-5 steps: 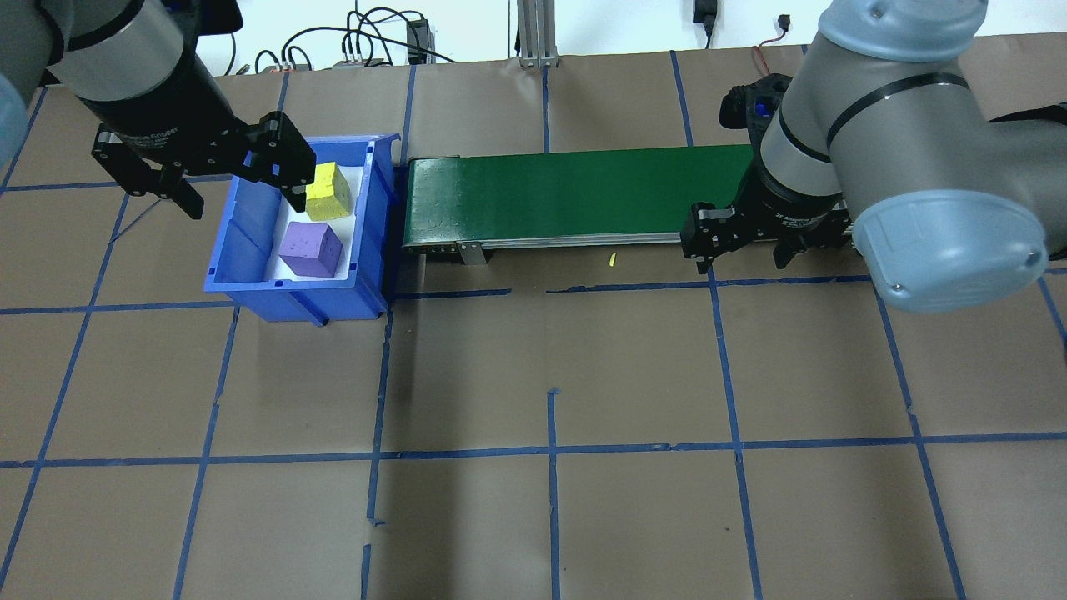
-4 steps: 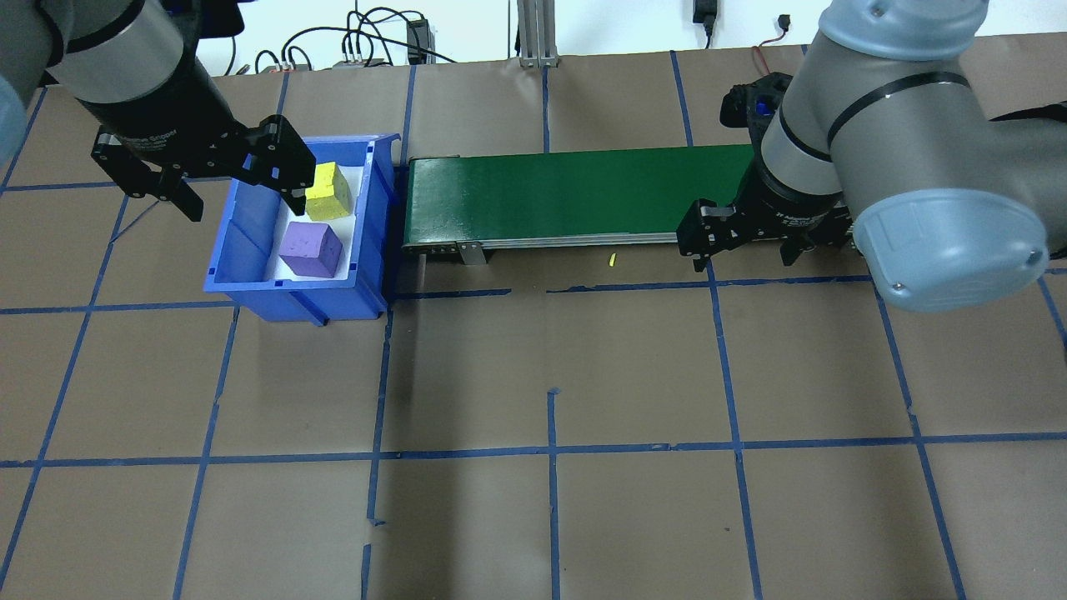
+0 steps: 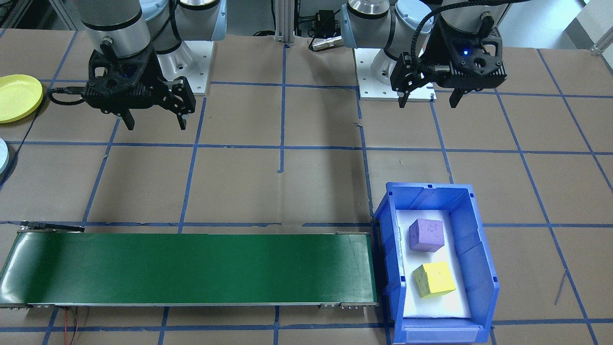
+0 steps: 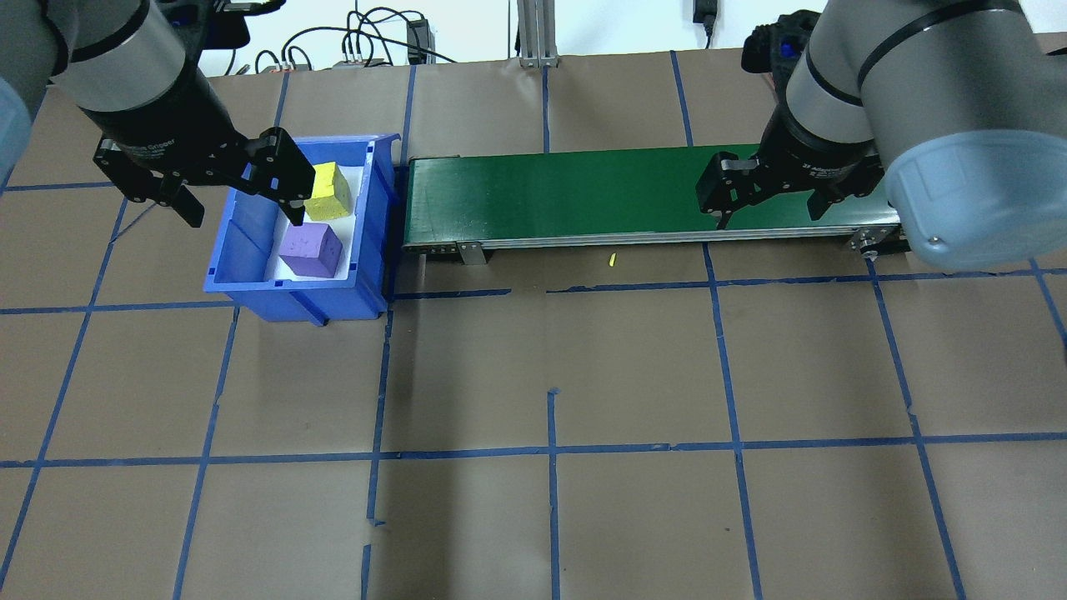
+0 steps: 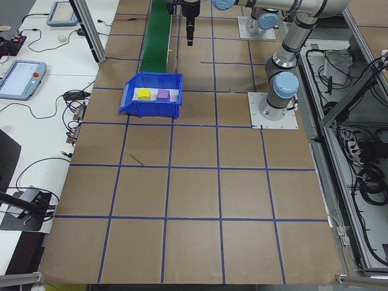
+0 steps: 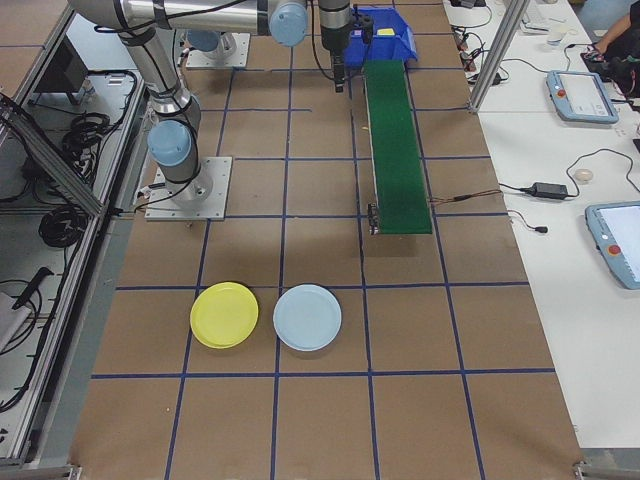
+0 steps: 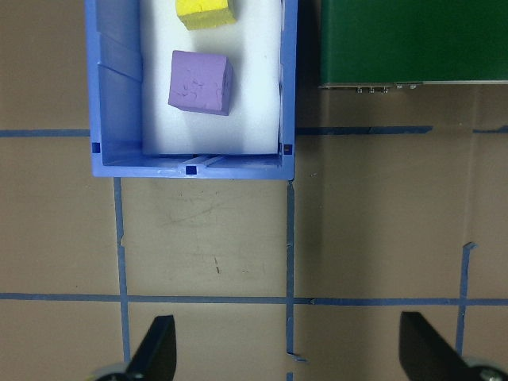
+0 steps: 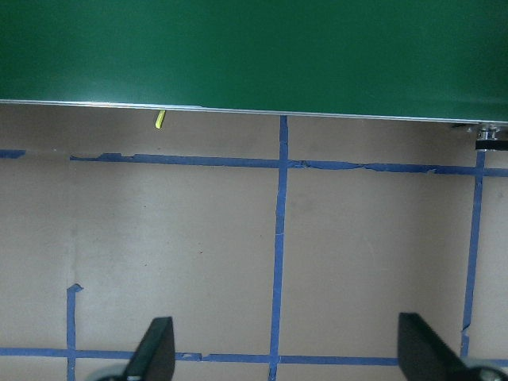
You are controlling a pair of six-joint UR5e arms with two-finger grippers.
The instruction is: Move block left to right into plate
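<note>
Block, purple [image 4: 310, 249], lies untouched beside the yellow one [image 4: 327, 191] in the blue bin [image 4: 250, 287] at left; both the left gripper [image 4: 233, 187] and right gripper [image 4: 771, 196] are held spread and empty, conveyor [image 4: 567, 198] bare, plate [image 6: 225, 315] far right unfilled, so nothing is yet done.

The table [image 4: 533, 517] is covered with brown paper and divided into squares by blue tape lines [image 4: 550, 450]. White benches [image 5: 36, 121] with cables [image 5: 45, 170] and tablets [image 6: 610, 240] are seen alongside. A pale wall [image 4: 600, 25] is perhaps seen behind.
</note>
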